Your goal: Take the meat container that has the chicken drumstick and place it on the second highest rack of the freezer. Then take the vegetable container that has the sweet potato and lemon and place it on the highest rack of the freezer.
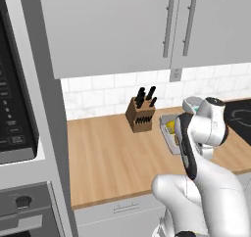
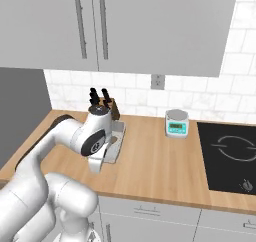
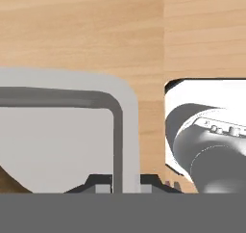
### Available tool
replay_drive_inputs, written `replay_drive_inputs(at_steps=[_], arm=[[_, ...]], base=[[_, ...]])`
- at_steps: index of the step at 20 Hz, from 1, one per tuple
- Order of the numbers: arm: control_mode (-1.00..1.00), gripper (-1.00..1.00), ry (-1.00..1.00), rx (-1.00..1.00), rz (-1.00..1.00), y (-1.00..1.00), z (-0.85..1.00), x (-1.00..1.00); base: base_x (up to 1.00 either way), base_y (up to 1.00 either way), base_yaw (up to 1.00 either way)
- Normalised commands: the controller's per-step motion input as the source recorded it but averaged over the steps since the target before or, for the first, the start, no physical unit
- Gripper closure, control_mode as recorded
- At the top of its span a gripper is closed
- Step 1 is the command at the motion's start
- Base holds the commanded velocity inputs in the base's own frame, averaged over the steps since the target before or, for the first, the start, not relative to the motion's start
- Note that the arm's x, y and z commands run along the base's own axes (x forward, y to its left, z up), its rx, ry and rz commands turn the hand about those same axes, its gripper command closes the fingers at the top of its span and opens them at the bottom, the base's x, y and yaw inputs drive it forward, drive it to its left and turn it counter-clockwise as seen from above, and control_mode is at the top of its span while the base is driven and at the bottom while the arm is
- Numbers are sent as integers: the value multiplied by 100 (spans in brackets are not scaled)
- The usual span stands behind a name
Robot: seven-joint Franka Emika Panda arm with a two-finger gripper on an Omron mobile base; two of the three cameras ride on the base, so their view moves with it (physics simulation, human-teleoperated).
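Wooden counter (image 1: 112,157), white tile backsplash (image 2: 200,97), two-door wall cupboard (image 1: 147,20). One knife block (image 1: 140,114), one scale (image 2: 177,123), one grey tray (image 3: 126,111). My fingers (image 3: 126,183) straddle tray rim; grip unclear.

Even, bright rendered light with soft faint shadows, no glare, and slightly coarse, low-resolution edges throughout.

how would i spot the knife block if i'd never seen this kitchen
Start at the wooden counter under the pale wall cupboards. The knife block stands at the back by the tiled wall, left of the grey tray. It is the brown wooden block with black handles sticking up.
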Motion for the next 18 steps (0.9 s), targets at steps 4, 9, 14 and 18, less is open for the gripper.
replay_drive_inputs(at_steps=[4, 9, 14, 18], arm=[[-100, 100, 0, 0, -8, 27, 89, -31], [-100, 100, 2, 1, 0, 1, 100, -2], [-100, 100, 15, 3, 0, 0, 83, -1], [-100, 100, 23, 2, 0, 0, 61, -18]], base=[[0, 0, 0], [0, 0, 0], [0, 0, 0], [0, 0, 0]])
